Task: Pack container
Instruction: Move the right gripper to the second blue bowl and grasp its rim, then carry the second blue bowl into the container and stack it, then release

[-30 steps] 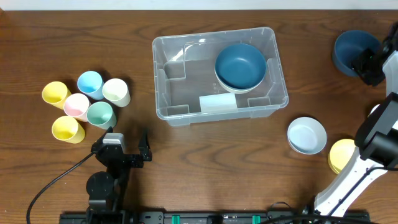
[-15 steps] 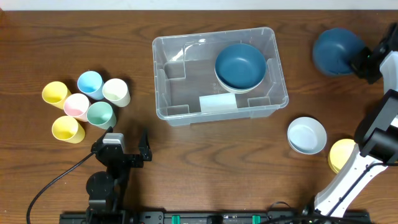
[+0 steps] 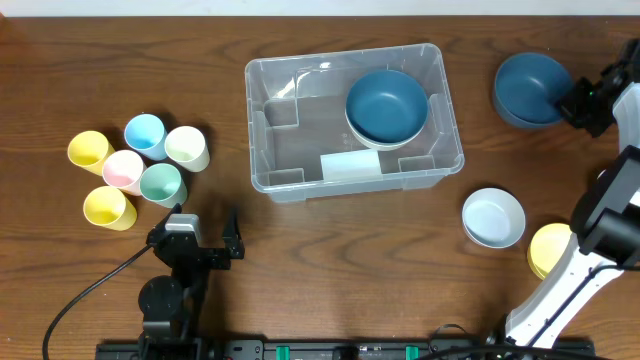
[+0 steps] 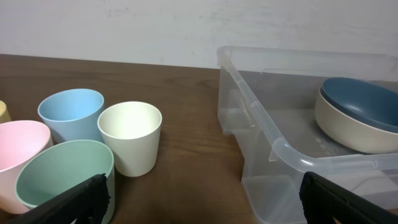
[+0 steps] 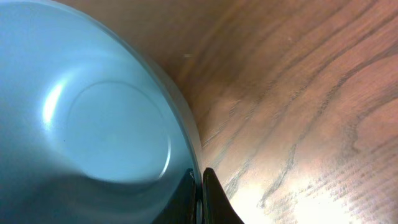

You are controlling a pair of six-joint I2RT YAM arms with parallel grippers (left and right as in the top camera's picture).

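Observation:
The clear plastic container point(image 3: 290, 160) stands at the table's centre with a dark blue bowl point(image 3: 387, 105) inside, nested in a cream one. The container point(image 4: 273, 146) fills the right of the left wrist view. At the far right, my right gripper point(image 3: 572, 100) is shut on the rim of a second dark blue bowl point(image 3: 528, 88). In the right wrist view the bowl point(image 5: 93, 124) fills the left, its rim pinched between the gripper's point(image 5: 200, 196) fingers. My left gripper point(image 3: 205, 235) stands open near the front edge, holding nothing.
Several pastel cups point(image 3: 135, 170) cluster at the left; the cream cup point(image 4: 130, 143) and blue cup point(image 4: 69, 112) show close ahead of the left gripper. A white bowl point(image 3: 493, 217) and a yellow bowl point(image 3: 545, 250) sit at front right beside the right arm's base.
My right gripper closed on the dark blue bowl's rim, and the bowl moved leftward. The left arm stayed still.

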